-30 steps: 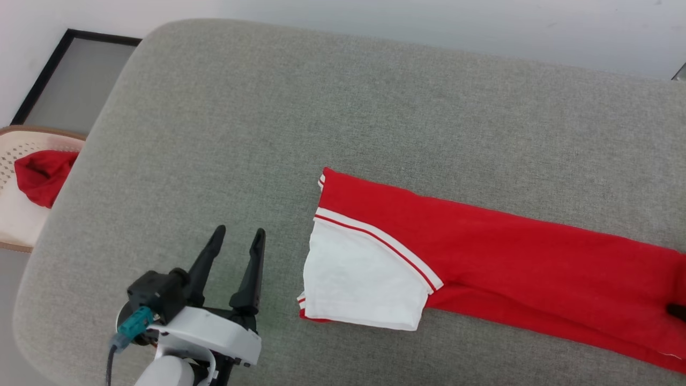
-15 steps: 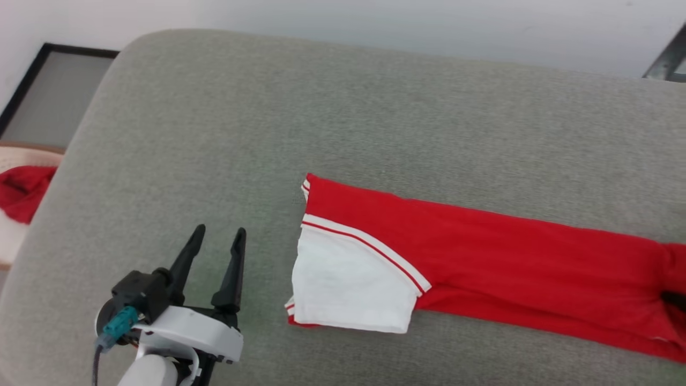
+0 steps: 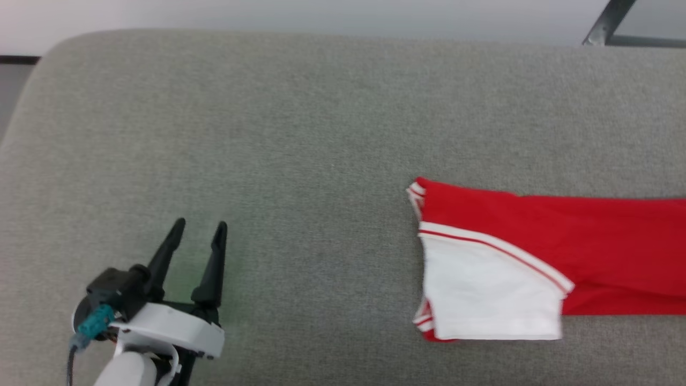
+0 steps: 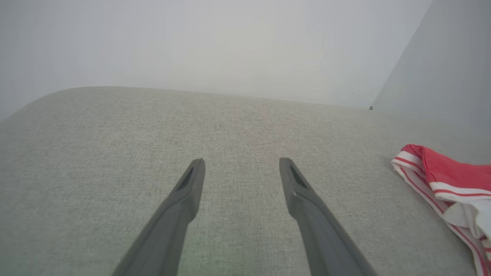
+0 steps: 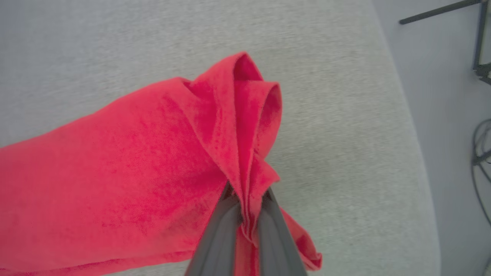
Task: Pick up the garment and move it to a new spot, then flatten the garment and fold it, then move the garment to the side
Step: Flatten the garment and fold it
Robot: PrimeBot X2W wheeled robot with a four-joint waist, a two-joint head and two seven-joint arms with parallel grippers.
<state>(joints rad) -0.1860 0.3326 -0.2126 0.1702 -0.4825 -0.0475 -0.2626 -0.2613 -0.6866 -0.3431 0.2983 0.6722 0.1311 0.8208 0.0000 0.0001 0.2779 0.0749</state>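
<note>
Over to the garment first: folded into a long red strip on the rt side of the grey cushion, running off the rt edge of the head view. White sleeve end on top at the strip's left end, w/ striped trim along its upper border. Flat against the cushion at this end.

Now the left gripper, lower left in the head view: fingers spread wide, nothing between them, well apart from the garment. Same story from the left wrist cam: two dark fingers parted over bare cushion, striped edge of the garment off at the rt (a bit rumpled there, layers showing).

On to the right wrist cam: right gripper clamped on a bunched fold of red cloth, fingers nearly together w/ the fabric pinched between. Cloth gathered into a peak above the tips, the rest spreading away to the left of that view over the cushion. Hard to tell whether the pinched end is clear of the cushion. Rounded cushion edge to the rt, dark metal frame beyond, top corner.
</note>
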